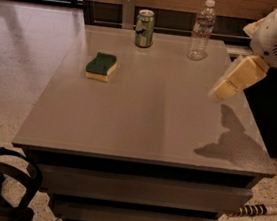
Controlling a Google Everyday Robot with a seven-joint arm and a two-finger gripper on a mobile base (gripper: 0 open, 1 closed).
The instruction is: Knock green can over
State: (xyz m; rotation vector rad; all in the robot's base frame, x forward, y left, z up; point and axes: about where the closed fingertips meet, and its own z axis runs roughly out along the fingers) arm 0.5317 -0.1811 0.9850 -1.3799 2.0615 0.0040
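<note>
The green can [145, 28] stands upright at the far edge of the grey table [147, 118], left of centre. It has a dark green label and a silver top rim. My gripper [224, 90] hangs above the right side of the table, at the end of the white arm coming in from the upper right. Its pale fingers point down and to the left. It is well to the right of the can and nearer to me, touching nothing.
A clear plastic bottle [201, 30] stands upright at the far edge, between the can and the gripper. A green-topped yellow sponge [102, 67] lies on the table's left part. Dark wall and wood panel run behind the table. Floor lies to the left.
</note>
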